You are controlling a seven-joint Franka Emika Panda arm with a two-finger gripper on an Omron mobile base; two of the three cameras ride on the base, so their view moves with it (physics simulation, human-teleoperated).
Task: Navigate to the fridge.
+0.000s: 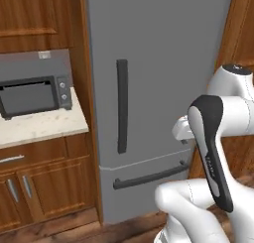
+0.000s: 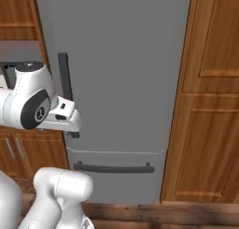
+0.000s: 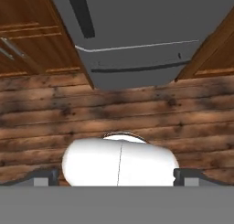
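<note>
The fridge (image 1: 158,63) stands directly ahead of the base, a tall flat matte-grey front whose top is cut off by the upper edge of both base views. Its dark vertical handle (image 1: 122,105) runs down the upper door, and in the right base view the arm's white wrist hides the lower part of that bar. The horizontal drawer handle (image 2: 113,168) lies across the lower drawer, just left of the arm in the left base view. In the hand view the fridge (image 3: 137,35) shows at the top, above a wooden plank floor (image 3: 114,113). The end effector (image 3: 117,176) shows there as two dark finger tips set far apart at the bottom corners, so it is released and grasps nothing. To the left of the fridge a grey toaster oven (image 1: 34,93) sits on a pale speckled tabletop (image 1: 44,125), its left side cut off by the frame edge. Brown wooden cabinets (image 2: 210,106) flank the fridge on the right.
</note>
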